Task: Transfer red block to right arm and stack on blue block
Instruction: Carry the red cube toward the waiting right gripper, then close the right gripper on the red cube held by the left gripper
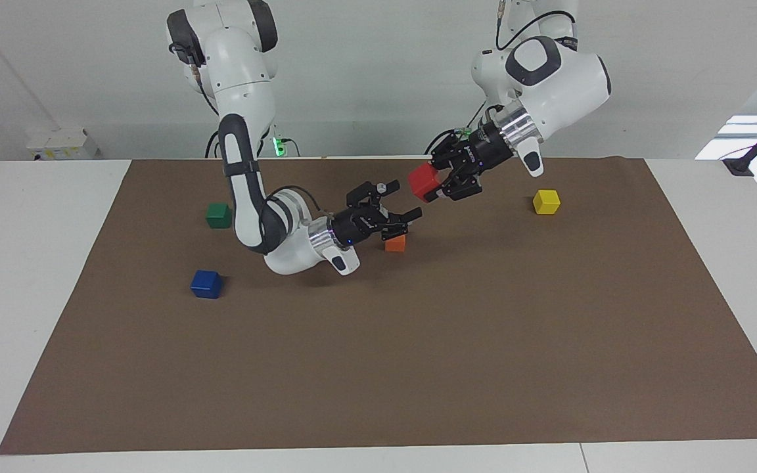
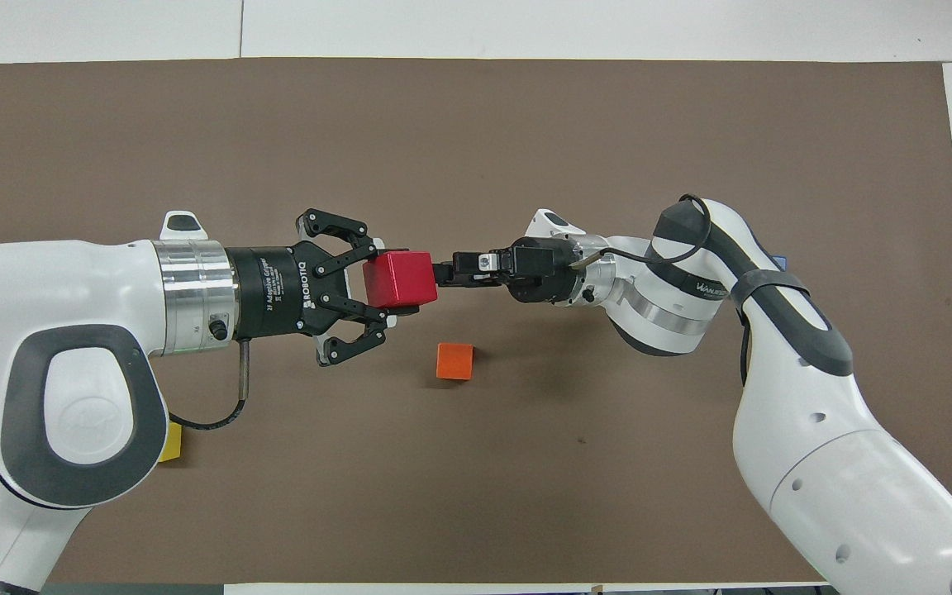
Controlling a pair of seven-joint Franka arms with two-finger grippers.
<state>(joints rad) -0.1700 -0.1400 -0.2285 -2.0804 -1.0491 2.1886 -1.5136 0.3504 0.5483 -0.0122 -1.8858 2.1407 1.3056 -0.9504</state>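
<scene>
My left gripper [image 1: 437, 185] is shut on the red block [image 1: 425, 181] and holds it in the air over the middle of the brown mat; both also show in the overhead view, the gripper [image 2: 393, 283] and the block [image 2: 399, 278]. My right gripper [image 1: 407, 200] is open, pointing at the red block, its fingertips just short of it and slightly lower. In the overhead view the right gripper [image 2: 445, 273] is edge-on and reaches the block's side. The blue block [image 1: 206, 284] sits on the mat toward the right arm's end, mostly hidden under the right arm in the overhead view.
An orange block [image 1: 395, 244] [image 2: 454, 361] lies on the mat under the right gripper. A green block [image 1: 219, 215] sits nearer to the robots than the blue block. A yellow block [image 1: 546, 202] lies toward the left arm's end.
</scene>
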